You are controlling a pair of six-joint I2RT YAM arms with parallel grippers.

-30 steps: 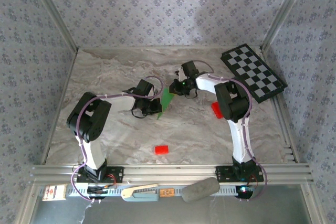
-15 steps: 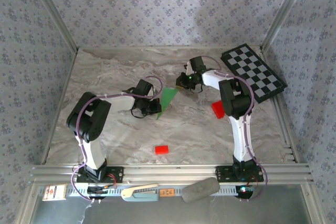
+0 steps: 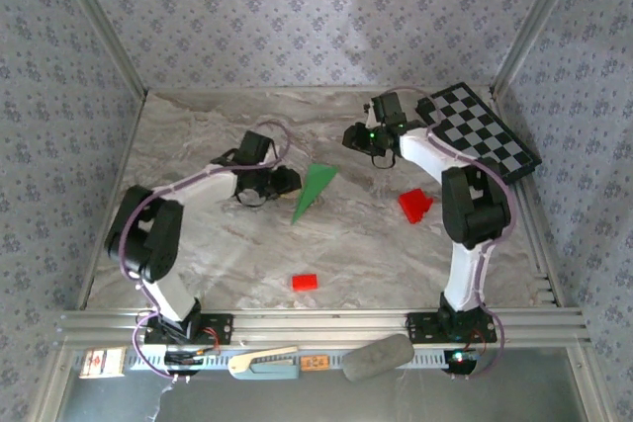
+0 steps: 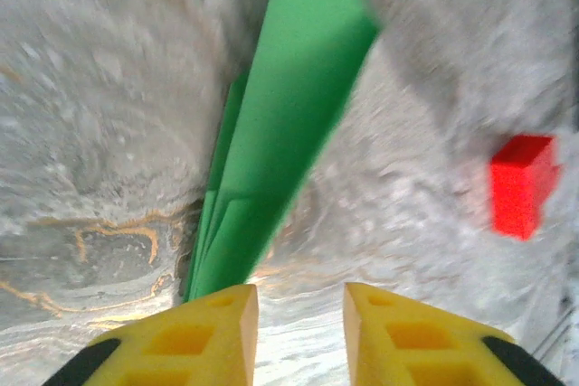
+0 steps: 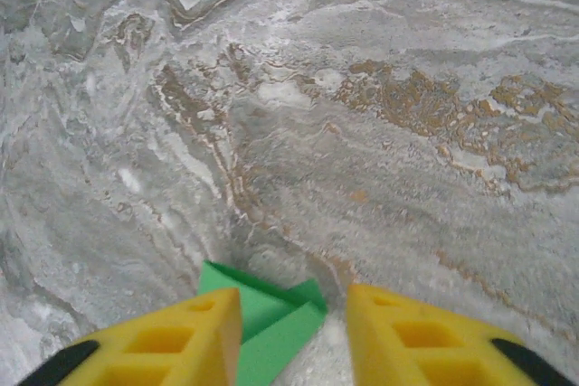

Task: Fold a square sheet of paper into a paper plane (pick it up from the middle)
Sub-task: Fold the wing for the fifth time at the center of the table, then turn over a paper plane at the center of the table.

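Lying loose, paper plane [image 3: 314,191], left claw [image 4: 298,292] parted, empty, right claw [image 5: 294,296] parted, empty

The paper plane [image 3: 314,190] is matt green paper, crisply creased. The table [image 3: 188,126] looks like smooth veined marble with a faint sheen. The left gripper's [image 4: 298,296] fingers [image 4: 204,341] are matt yellow plastic.

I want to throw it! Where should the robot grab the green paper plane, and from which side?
Probably the middle of the paper plane, coming straight down from above and pinching across its narrow width. It seems to lie flat on the table, long and slim, so a sideways approach would find little to pinch.
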